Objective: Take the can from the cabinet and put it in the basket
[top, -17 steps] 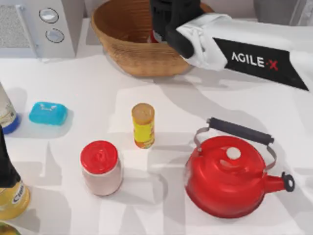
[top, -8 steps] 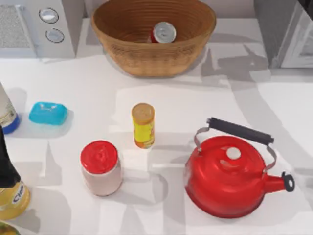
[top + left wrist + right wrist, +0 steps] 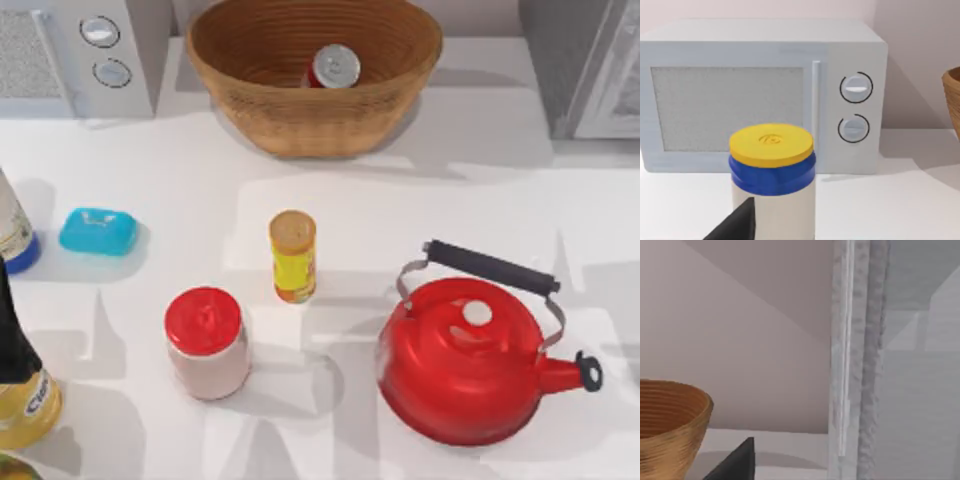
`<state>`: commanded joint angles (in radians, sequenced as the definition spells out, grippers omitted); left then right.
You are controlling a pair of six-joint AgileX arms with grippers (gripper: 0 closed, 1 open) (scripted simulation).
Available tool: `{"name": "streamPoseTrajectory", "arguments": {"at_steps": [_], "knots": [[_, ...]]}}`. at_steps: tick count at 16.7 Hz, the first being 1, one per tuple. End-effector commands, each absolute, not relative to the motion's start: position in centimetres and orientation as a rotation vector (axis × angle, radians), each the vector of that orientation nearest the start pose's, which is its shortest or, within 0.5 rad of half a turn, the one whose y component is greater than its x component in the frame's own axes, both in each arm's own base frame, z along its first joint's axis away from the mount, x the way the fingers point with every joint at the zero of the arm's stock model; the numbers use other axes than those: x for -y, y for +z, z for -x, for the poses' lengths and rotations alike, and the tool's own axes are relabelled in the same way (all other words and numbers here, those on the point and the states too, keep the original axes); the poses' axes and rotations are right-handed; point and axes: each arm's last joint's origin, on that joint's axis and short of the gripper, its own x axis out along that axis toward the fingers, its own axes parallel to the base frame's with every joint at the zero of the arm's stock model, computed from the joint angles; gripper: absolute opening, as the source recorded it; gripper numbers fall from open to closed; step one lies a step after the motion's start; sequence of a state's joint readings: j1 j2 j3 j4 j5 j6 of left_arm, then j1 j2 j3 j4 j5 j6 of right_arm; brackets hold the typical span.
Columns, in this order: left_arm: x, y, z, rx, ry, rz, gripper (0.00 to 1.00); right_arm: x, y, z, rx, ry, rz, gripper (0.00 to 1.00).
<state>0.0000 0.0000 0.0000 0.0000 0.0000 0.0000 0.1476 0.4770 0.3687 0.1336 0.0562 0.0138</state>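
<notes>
Since the small red-sided can with the shiny silver round top [image 3: 335, 66] already lies tipped over inside the large round tan woven wicker basket [image 3: 300, 110], touching its far inner wall and right of the bowl's middle, the placing step looks done. Its long axis is tilted over, silver top facing right and toward the camera. At the top view's right rear edge stands the tall dark grey cabinet with the paler framed door [image 3: 590, 70], well apart from the can. On the right wrist view the cabinet's door edge [image 3: 860, 360] is close and the basket rim [image 3: 670, 425] sits beside it, so the right arm is probably the nearer one. Whether either gripper's jaws are apart or together cannot be told. Left arm idles by the white microwave with two round knobs [image 3: 765, 95].
</notes>
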Motion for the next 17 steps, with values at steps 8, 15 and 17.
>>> {"name": "streamPoseTrajectory", "arguments": {"at_steps": [8,15,17], "knots": [[0.1,16.0,-10.6,0.0,0.0,0.0,1.0,0.1,16.2,-10.6,0.0,0.004,0.0,1.0],[0.1,16.0,-10.6,0.0,0.0,0.0,1.0,0.1,16.1,-10.6,0.0,0.003,0.0,1.0],[0.1,16.0,-10.6,0.0,0.0,0.0,1.0,0.3,16.7,-10.7,0.014,0.0,0.005,1.0]]}}
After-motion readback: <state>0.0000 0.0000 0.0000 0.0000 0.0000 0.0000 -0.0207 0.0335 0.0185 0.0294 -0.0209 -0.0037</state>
